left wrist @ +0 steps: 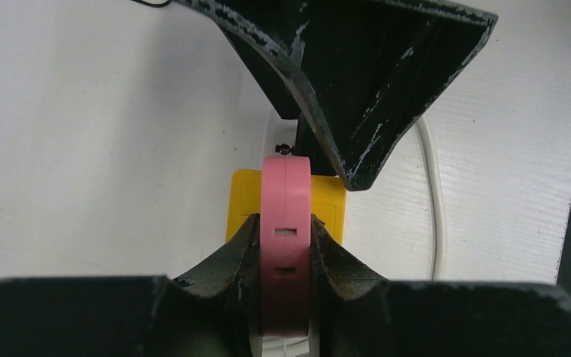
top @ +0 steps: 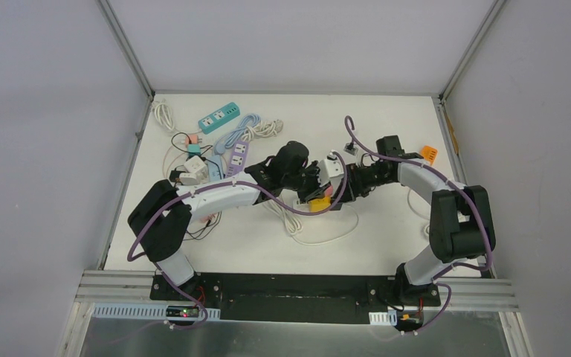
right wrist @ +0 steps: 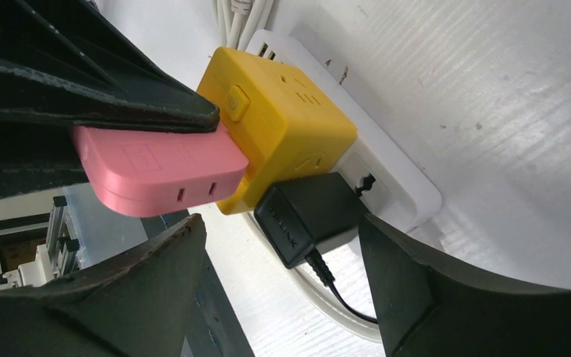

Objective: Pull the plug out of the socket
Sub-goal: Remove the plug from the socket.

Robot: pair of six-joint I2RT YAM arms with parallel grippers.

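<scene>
Where the arms meet mid-frame in the top view, the left gripper (left wrist: 285,242) is clamped on the pink plug (left wrist: 285,197), which sits in the side of the yellow socket cube (right wrist: 290,111). Beyond it, the right gripper (right wrist: 279,242) stands wide apart, fingers either side of a black adapter (right wrist: 305,216) beside the cube, over the white power strip (right wrist: 405,186).

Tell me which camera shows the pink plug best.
Right wrist: the pink plug shows broadside, against the yellow cube. Left wrist shows it only edge-on, clamped in the left gripper. The top view shows almost nothing of it.
</scene>
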